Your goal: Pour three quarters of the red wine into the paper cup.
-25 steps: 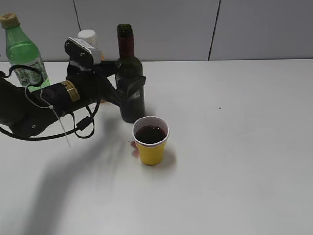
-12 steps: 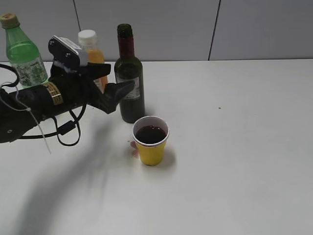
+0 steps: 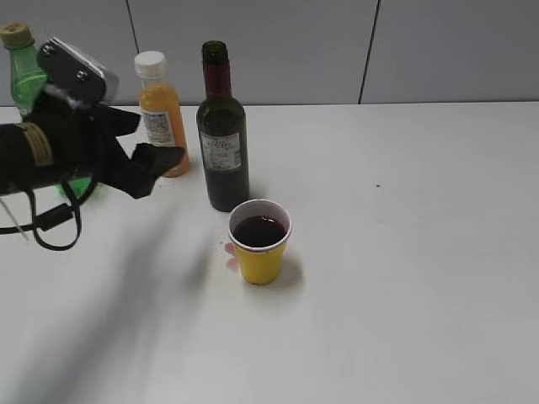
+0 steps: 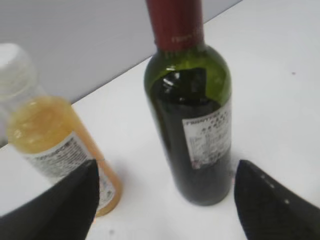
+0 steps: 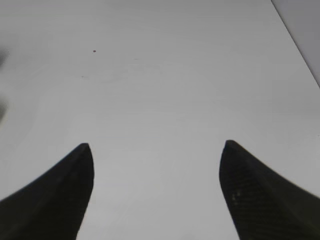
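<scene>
The dark green wine bottle (image 3: 222, 139) with maroon neck foil and white label stands upright on the white table, uncorked; in the left wrist view (image 4: 192, 115) dark wine fills it to the shoulder. The yellow paper cup (image 3: 259, 241) stands just in front of it, holding dark red wine (image 3: 258, 230) well up its inside. My left gripper (image 3: 150, 151) is open and empty, in the air to the left of the bottle, clear of it; it also shows in the left wrist view (image 4: 167, 172). My right gripper (image 5: 156, 150) is open over bare table, out of the exterior view.
An orange juice bottle (image 3: 160, 114) with a white cap stands left of the wine bottle, close behind my left gripper. A green plastic soda bottle (image 3: 25, 67) stands at the far left, partly behind my left arm. Small pink drips (image 3: 229, 250) mark the table beside the cup.
My left gripper has drawn back, still open, from the wine bottle to the left and upward. The bottle stays upright; the cup has not moved.
</scene>
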